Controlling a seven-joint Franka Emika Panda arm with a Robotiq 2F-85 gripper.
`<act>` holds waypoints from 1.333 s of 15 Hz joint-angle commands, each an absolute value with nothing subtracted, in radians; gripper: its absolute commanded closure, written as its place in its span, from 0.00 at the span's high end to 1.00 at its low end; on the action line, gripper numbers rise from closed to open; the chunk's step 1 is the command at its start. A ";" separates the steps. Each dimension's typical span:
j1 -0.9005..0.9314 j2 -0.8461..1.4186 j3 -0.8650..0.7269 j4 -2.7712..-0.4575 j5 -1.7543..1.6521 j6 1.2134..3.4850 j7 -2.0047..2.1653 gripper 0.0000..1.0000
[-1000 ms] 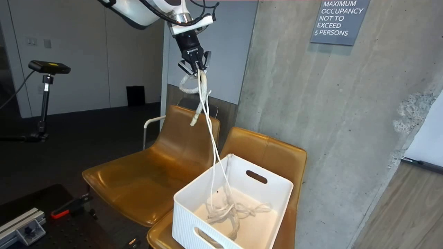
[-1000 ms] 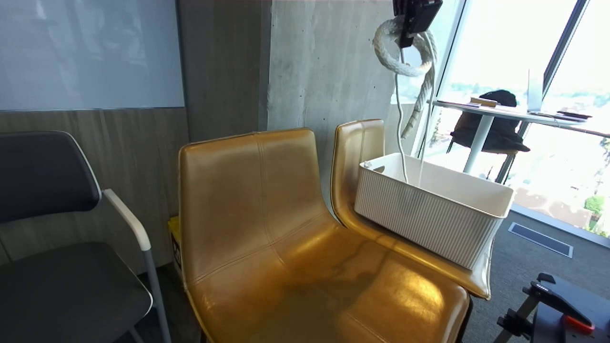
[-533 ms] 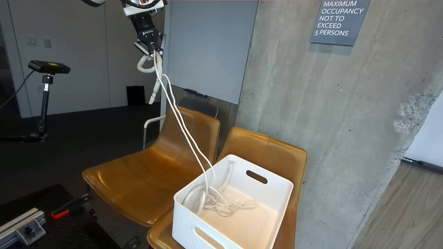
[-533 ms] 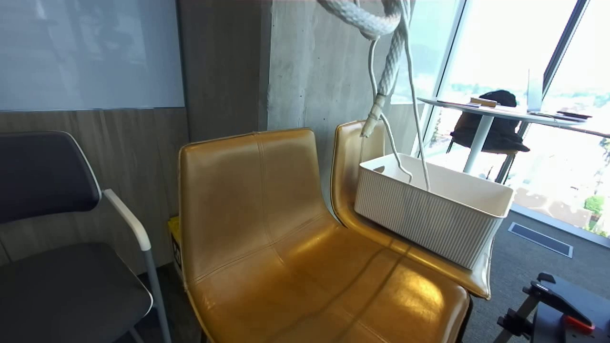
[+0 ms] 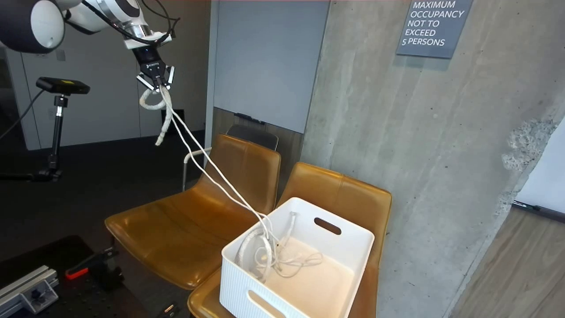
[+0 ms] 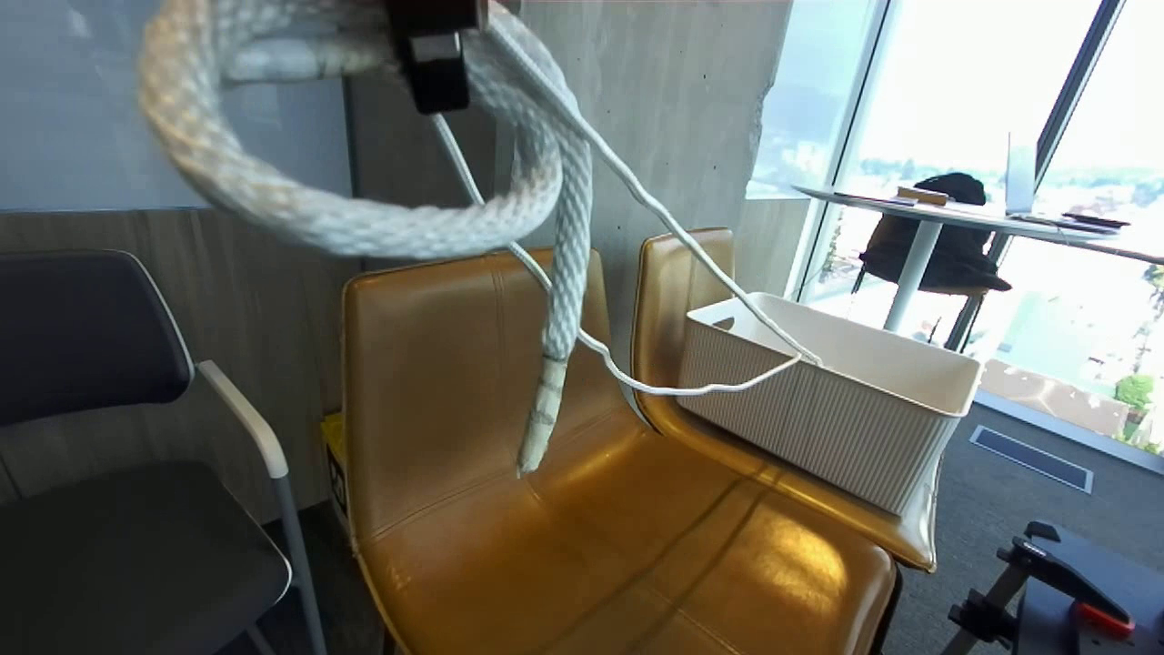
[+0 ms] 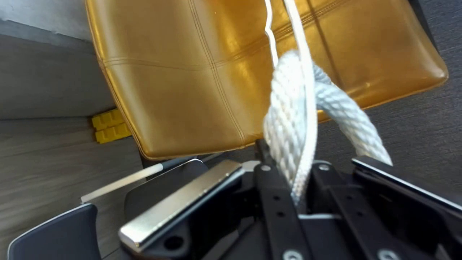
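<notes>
My gripper (image 5: pixel 160 87) is shut on white rope, high above and left of the bin in an exterior view. It holds a thick braided rope (image 6: pixel 382 229), which forms a loop with a taped end hanging down. A thin white cord (image 6: pixel 687 244) is pinched with it, and two strands slant down into the white ribbed bin (image 5: pixel 236 282). In the wrist view the thick rope (image 7: pixel 287 119) and thin cord (image 7: pixel 310 115) lie between the fingers. More white rope and cord (image 5: pixel 300 263) lies inside the bin. In an exterior view the gripper's upper part is cut off.
The bin stands on a tan chair (image 5: pixel 353 185). Another tan chair (image 6: pixel 491 364) is beside it, below the gripper. A dark chair (image 6: pixel 82 337) stands further along. A camera on a stand (image 5: pixel 62 86) and a dark bench with a red-handled clamp (image 6: pixel 1082 555) are nearby.
My gripper has moved away from the bin, leftward in an exterior view, carrying the thick rope. The thin cords now slant over the bin's edge, and the rope inside has shifted toward that side.
</notes>
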State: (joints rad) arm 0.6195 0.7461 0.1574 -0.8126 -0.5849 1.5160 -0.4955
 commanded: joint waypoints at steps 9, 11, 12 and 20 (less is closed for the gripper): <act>0.459 0.813 0.136 -0.789 -0.475 1.585 -0.436 0.03; 0.386 0.775 0.146 -0.876 -0.418 1.655 -0.381 0.03; 0.355 0.758 0.149 -0.926 -0.388 1.696 -0.352 0.03; 0.203 0.643 0.129 -1.335 -0.369 2.032 -0.245 0.03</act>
